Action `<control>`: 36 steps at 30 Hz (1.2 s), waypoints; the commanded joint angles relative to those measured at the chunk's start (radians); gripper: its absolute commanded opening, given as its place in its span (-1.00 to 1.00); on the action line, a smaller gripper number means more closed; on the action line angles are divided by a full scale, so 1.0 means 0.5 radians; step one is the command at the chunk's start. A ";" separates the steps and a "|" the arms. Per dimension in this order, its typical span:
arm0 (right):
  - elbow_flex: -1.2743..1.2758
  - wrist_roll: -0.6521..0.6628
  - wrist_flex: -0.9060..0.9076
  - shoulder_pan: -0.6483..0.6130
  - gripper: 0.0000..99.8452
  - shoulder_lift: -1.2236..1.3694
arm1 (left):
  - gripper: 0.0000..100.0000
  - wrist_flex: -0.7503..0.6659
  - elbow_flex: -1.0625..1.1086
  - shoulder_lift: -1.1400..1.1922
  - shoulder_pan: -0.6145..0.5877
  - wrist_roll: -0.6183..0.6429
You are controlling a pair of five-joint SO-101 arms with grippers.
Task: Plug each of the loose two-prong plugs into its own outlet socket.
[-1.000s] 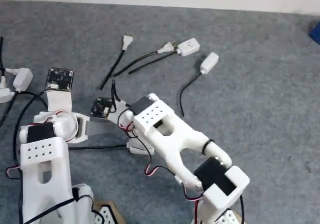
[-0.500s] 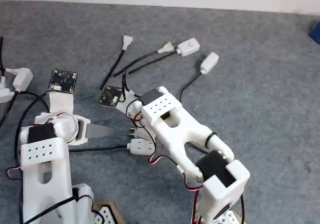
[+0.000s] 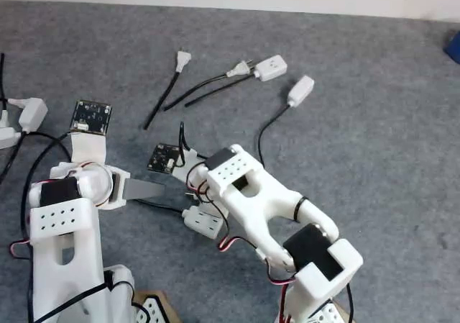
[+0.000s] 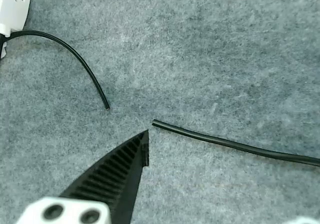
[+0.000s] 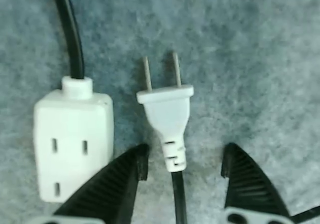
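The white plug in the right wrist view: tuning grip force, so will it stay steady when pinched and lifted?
The plug looks small and moulded: probably light and rigid. Its loose black cord may tug or twist it.

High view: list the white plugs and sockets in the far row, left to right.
White two-prong plug on a black cord → second white plug on a black cord → white square socket block → white oblong socket

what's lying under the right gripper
A white two-prong plug lies untouched on the grey carpet between the open fingers of the right gripper, a white outlet socket beside it. From the high view that arm covers the plug.
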 commanded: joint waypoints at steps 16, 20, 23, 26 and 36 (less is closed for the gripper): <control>0.048 -0.107 -0.247 0.008 -0.98 0.002 | 0.11 0.015 -0.017 -0.005 -0.020 -0.012; 0.032 -0.411 -0.247 0.140 -0.99 -0.020 | 0.11 0.006 -0.023 -0.017 -0.011 -0.003; 0.044 -0.687 -0.253 0.216 -0.99 -0.173 | 0.11 0.006 -0.097 -0.005 -0.008 0.000; 0.155 -0.792 -0.262 0.222 -0.99 -0.548 | 0.11 0.006 -0.152 -0.005 -0.005 0.000; 1.168 -0.970 -0.514 0.121 -0.99 -1.987 | 0.11 0.006 -0.186 -0.005 0.247 0.000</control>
